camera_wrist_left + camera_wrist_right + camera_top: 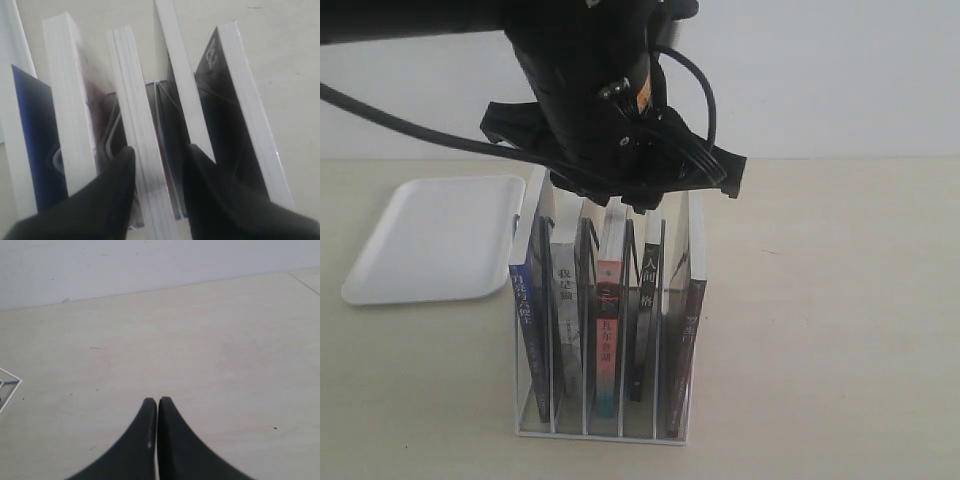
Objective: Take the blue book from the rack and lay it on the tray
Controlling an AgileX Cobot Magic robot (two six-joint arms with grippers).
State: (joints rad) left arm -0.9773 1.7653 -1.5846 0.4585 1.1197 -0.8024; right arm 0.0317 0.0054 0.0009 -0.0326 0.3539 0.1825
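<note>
My left pincer (160,152) hangs spread astride a middle book (131,100) in the rack (605,428). The blue book (523,310) stands at the rack's nine o'clock end. My right pincer (158,405) is pressed together.

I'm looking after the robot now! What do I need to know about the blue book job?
Left pincer: open, lowered over the rack, with a jaw on either side of the red-spined book in the middle slot, not the blue one.
Right pincer: shut, holding nothing, above the bare table.
Blue book: standing in the rack's end slot, on the side nearest the tray. The tray has no book on it.
Done: no book lifted yet.
Left: probably move the left pincer over to the blue book, grip it, lift it out and lay it flat on the tray.
</note>
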